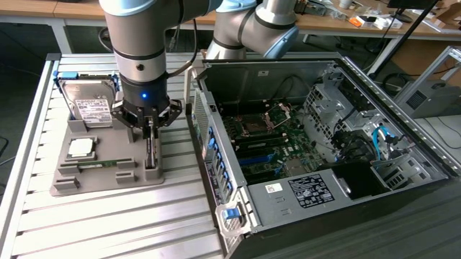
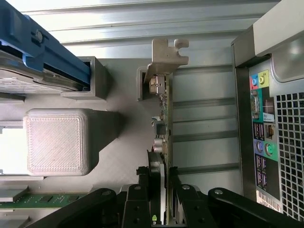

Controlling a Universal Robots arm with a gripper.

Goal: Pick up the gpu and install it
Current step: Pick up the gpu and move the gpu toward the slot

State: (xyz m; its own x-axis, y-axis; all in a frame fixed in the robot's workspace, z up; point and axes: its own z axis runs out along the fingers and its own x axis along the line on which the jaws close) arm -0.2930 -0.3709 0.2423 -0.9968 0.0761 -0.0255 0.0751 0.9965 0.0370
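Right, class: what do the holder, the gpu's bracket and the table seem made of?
The holder looks matt grey plastic, probably 3D-printed: fine layer lines. The bracket on the gpu: thin bent sheet metal, likely. The table: brushed aluminium slats, seemingly.

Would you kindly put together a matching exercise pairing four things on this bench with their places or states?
1. gpu
2. hard drive
3. memory strip
4. computer case

A. side open, at the exterior view's right
B. lying flat in the grey holder
C. held on edge by the gripper
D. in a blue caddy

Pairs: 1-C, 2-D, 3-B, 4-A.
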